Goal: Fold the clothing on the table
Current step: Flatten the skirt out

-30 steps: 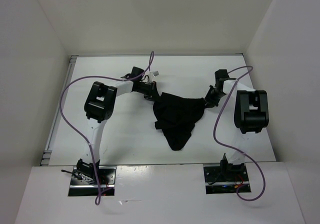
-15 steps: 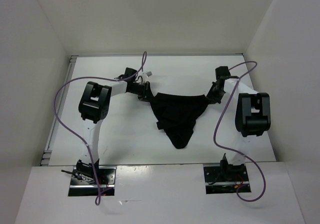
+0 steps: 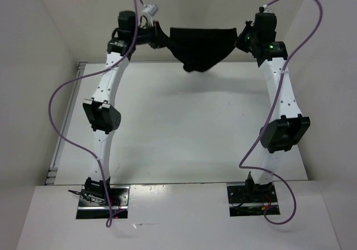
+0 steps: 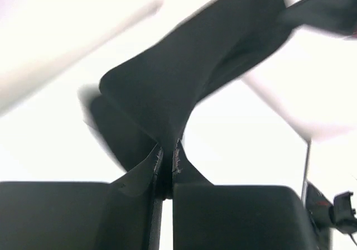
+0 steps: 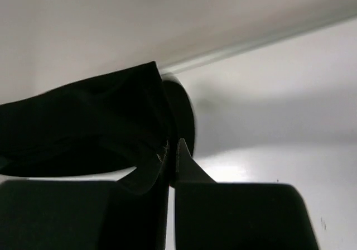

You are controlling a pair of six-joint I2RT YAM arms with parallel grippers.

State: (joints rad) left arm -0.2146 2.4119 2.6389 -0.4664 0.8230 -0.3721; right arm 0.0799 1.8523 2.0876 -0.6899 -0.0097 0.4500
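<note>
**Black cloth strung between both arms, clear of the tabletop**

From above, both arms reach high toward the back wall. The clothing [image 3: 201, 46] hangs stretched between them, well above the table [image 3: 184, 133] and touching it nowhere that I can see. The left gripper [image 3: 160, 39] has one upper corner and the right gripper [image 3: 241, 41] has the other. The top edge runs nearly straight across, and the rest sags to a low point a little left of centre. From up there the jaws are only dark lumps against dark cloth.

The wrist cameras settle it. On the left wrist, the two fingers [image 4: 131, 174] are pressed together with a thin fold of fabric pinched in the slit, and the cloth fans away, blurred. The right wrist shows much the same: jaws closed on the cloth's edge, with the fabric stretching off to the left. Purple cables [image 3: 61, 110] loop from each arm.
</note>
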